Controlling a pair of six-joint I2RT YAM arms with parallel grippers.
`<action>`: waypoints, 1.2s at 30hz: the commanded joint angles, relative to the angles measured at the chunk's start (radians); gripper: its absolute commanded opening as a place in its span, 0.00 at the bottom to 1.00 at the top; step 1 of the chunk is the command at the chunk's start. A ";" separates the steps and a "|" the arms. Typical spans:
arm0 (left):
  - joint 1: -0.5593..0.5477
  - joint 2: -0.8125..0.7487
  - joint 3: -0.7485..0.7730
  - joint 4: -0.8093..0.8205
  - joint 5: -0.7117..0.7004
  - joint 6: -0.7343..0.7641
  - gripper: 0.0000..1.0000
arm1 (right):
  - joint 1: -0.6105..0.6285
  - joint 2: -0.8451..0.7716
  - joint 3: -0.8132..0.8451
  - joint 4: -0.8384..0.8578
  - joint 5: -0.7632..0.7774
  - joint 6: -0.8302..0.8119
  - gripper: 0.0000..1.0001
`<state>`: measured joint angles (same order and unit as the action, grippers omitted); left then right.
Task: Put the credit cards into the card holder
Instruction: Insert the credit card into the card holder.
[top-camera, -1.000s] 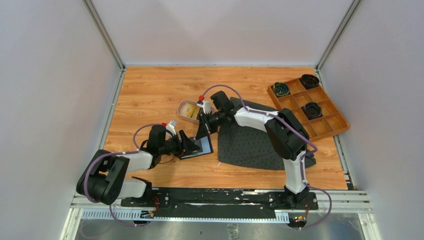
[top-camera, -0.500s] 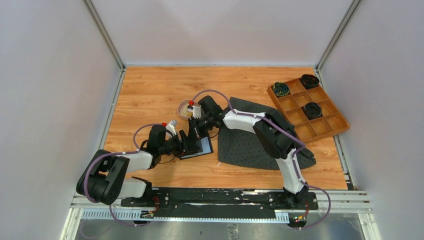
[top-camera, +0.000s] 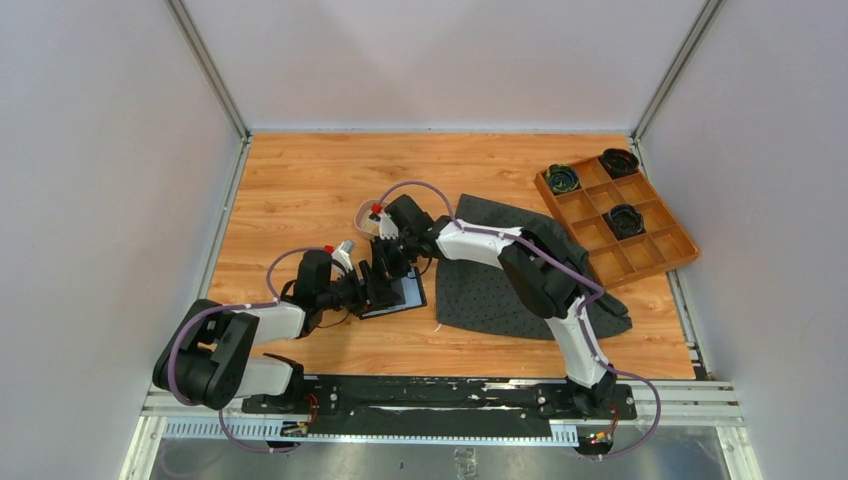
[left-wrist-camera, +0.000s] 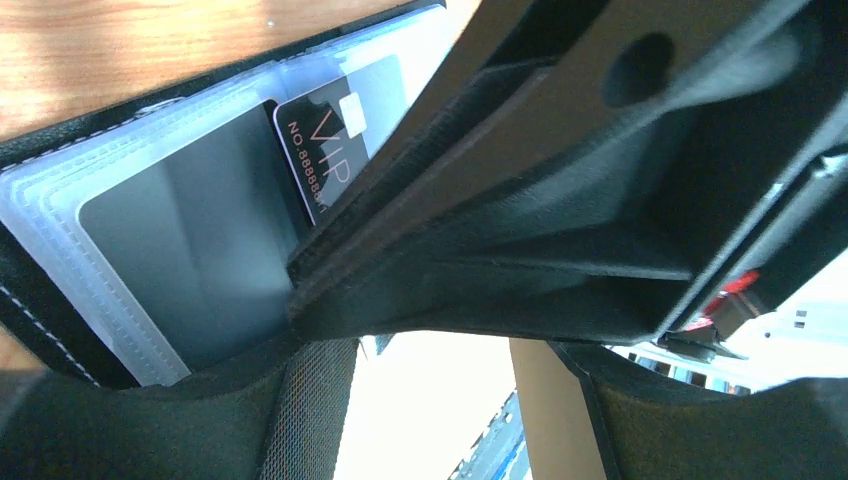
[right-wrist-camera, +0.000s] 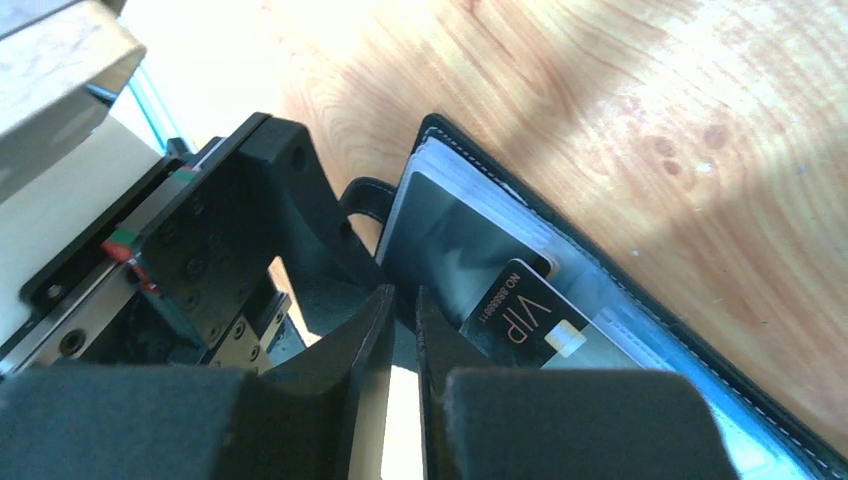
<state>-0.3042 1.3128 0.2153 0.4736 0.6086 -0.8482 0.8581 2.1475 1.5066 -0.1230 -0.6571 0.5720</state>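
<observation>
Lettering "VIP" marks black card (right-wrist-camera: 530, 315) partly in card holder (right-wrist-camera: 450, 225); right claw (right-wrist-camera: 402, 300) nearly pressed together, left claw (left-wrist-camera: 450, 360) spread.

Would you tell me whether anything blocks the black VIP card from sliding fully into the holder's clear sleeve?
Nothing visible does: the black VIP card already sits partly in a clear sleeve of the card holder, and the sleeve beyond it looks empty.

Counts on the worktop, arms included.
2 arms: left arm (top-camera: 250, 325), right arm (top-camera: 480, 245). 1 card holder (top-camera: 408, 293). 2 black cards (left-wrist-camera: 322, 150) showing. 1 dark cloth (top-camera: 500, 295). 1 compartmented box (top-camera: 655, 252) at right edge holding 3 dark round pieces (top-camera: 562, 178) (top-camera: 619, 160) (top-camera: 624, 218). 1 tray (top-camera: 364, 212), mostly hidden.
</observation>
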 joint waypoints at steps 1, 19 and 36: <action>0.000 0.012 -0.031 -0.070 -0.032 0.030 0.63 | 0.031 0.030 0.039 -0.089 0.074 -0.009 0.18; 0.000 0.025 -0.031 -0.059 -0.033 0.028 0.63 | 0.035 -0.066 0.001 -0.217 0.355 -0.144 0.18; 0.000 0.009 -0.002 -0.059 -0.035 0.008 0.64 | -0.005 -0.192 -0.050 -0.213 0.295 -0.309 0.21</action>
<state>-0.3042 1.3151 0.2146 0.4774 0.6174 -0.8524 0.8738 2.0228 1.4902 -0.3157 -0.3672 0.3241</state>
